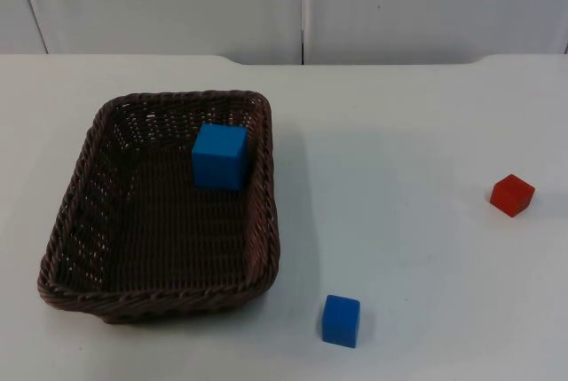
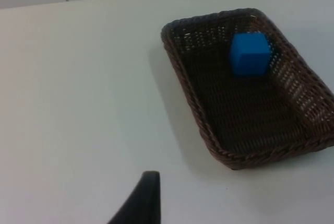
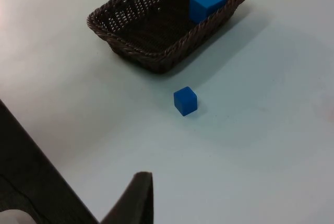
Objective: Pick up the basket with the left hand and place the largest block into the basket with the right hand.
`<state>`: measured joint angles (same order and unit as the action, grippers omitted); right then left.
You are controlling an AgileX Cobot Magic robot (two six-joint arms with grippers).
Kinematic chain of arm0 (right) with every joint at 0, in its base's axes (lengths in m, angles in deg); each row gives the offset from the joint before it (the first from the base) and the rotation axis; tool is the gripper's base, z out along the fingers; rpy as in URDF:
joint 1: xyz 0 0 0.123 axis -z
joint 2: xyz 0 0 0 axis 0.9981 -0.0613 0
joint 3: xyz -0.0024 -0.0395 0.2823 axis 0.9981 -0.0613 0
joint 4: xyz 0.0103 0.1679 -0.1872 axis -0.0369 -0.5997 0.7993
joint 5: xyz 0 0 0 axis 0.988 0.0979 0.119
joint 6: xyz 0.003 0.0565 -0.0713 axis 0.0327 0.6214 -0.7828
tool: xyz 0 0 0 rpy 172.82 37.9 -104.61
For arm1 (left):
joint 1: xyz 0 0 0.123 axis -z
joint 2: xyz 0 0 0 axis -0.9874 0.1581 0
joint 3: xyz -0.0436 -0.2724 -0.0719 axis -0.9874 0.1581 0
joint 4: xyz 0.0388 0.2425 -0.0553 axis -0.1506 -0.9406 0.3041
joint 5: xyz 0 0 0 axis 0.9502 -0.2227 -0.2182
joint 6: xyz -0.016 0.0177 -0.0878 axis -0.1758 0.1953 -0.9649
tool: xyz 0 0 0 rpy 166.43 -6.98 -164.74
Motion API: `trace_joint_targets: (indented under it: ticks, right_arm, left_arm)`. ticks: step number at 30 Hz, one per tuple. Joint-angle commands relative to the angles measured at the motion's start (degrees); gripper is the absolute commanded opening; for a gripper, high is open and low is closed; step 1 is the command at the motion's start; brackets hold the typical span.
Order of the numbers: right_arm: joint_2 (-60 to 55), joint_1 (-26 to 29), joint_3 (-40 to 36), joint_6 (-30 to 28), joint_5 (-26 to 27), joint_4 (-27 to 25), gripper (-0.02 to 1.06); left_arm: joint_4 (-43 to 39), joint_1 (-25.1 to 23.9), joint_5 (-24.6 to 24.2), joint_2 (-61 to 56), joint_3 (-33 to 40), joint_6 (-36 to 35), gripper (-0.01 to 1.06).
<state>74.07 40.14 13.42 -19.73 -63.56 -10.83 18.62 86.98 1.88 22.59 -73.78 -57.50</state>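
Your brown wicker basket sits flat on the white counter, on the left-arm side, and the largest blue block already rests inside it, tucked against the far right corner of the basket wall. Look just off the basket's near right corner and you find the small blue block standing on the counter, close to the basket but not touching it. The red block sits well apart from both, out on the right-arm side. In your left wrist view the left claw hangs above bare counter beside the basket, with one black fingertip visible; you cannot tell whether it is spread or pressed together. In your right wrist view the right claw is held above the counter's near edge, short of the small blue block, and its state likewise cannot be made out.
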Motion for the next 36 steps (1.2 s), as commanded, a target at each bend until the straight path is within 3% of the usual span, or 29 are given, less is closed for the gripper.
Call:
trace_joint_targets:
  ticks: [1,36]
  right_arm:
    - [0.16,-0.19,-0.13,0.43,0.14,0.24,1.05]
    - [0.16,-0.08,-0.13,0.79,0.25,0.18,1.05]
  left_arm:
    - [-1.20,-0.15,-0.16,-0.20,0.35,-1.25,1.05]
    - [-1.36,-0.15,-0.16,-0.20,0.35,-1.93,1.05]
